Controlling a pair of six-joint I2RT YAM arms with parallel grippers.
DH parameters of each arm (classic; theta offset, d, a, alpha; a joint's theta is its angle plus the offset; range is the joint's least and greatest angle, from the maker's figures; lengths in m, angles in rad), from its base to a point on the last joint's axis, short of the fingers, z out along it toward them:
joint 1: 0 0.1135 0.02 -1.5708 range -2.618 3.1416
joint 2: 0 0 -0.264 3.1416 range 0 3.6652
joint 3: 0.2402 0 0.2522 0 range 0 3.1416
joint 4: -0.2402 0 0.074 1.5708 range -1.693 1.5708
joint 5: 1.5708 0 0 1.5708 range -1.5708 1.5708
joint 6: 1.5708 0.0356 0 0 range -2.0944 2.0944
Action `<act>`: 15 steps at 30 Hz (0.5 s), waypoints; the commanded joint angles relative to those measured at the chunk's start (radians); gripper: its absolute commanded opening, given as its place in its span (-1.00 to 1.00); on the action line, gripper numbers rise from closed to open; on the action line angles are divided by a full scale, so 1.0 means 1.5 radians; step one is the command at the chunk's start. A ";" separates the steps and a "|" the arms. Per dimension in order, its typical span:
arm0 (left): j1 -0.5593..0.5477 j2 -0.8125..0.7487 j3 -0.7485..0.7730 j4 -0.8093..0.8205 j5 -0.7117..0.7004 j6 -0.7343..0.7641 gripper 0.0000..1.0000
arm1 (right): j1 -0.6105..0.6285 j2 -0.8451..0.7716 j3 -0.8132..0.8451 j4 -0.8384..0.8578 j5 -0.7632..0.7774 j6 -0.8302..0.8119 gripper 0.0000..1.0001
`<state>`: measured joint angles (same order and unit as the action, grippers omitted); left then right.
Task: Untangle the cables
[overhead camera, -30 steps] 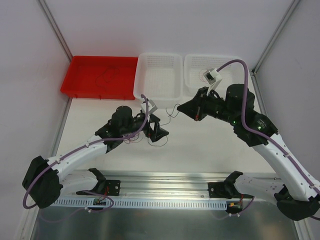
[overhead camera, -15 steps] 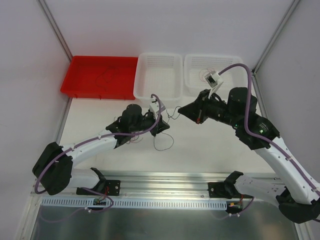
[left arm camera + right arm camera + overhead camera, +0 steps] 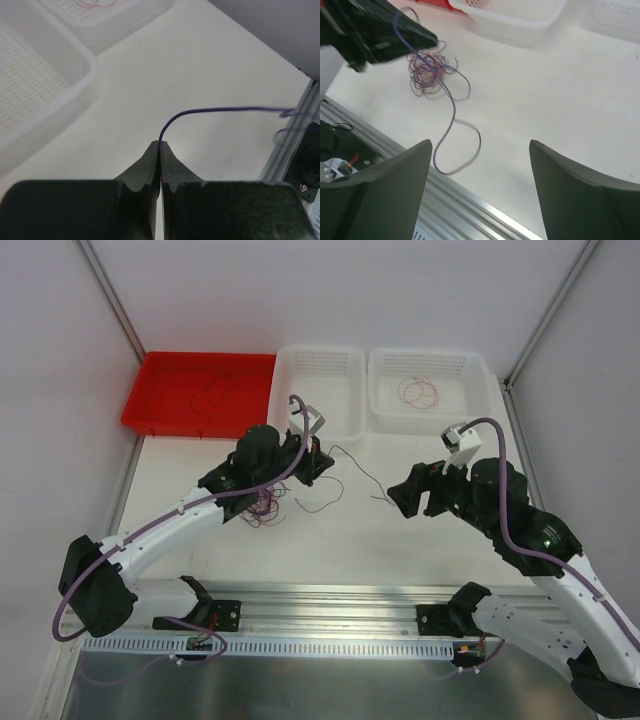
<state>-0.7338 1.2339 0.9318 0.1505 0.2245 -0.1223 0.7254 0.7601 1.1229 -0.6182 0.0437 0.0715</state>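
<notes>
Left gripper: the left gripper [image 3: 160, 146] is clenched, its two black tips pressed together on a single purple cable [image 3: 225, 109], above the table [image 3: 390, 550] just in front of the middle white basket [image 3: 320, 425].
Held strand: the purple cable rises from the closed tips, bends over and trails off toward the right arm. From overhead it runs as a thin line [image 3: 357, 468] across the open table between the two arms.
Right gripper: the right gripper [image 3: 480, 144] is released, its fingers [image 3: 395, 192] spread wide with nothing between them. It hangs over the table near the far end of the strand, whose blurred loop lies below it.
Tangle: a tangle of cables [image 3: 262, 506], purple and red, sits on the table beneath the left arm's wrist. The right wrist camera shows the held strand leading out past it [image 3: 427, 70].
Sorted strands: red cables [image 3: 420, 392] lie coiled in the right white basket [image 3: 478, 390]. A dark cable [image 3: 218, 392] loops in the red tray [image 3: 160, 410].
Foreground: an aluminium rail [image 3: 340, 625] runs along the near edge, by the arm bases.
</notes>
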 commanded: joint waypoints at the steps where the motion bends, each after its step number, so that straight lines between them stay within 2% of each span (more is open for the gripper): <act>1: -0.005 -0.022 0.081 -0.065 -0.070 -0.024 -1.00 | 0.000 -0.034 -0.025 -0.063 0.082 -0.029 0.67; 5: -0.004 0.006 0.166 -0.134 -0.147 -0.021 -1.00 | 0.000 -0.084 -0.058 -0.082 0.148 -0.035 0.90; 10: 0.007 0.058 0.282 -0.183 -0.254 0.005 -1.00 | 0.001 -0.163 -0.106 -0.071 0.179 -0.039 0.95; 15: 0.051 0.133 0.395 -0.188 -0.277 0.013 -1.00 | 0.000 -0.203 -0.157 -0.074 0.190 -0.038 0.97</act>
<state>-0.6994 1.3800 1.4265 -0.0990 -0.1127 -0.1215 0.7254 0.4763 0.9203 -0.7319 0.2852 0.0311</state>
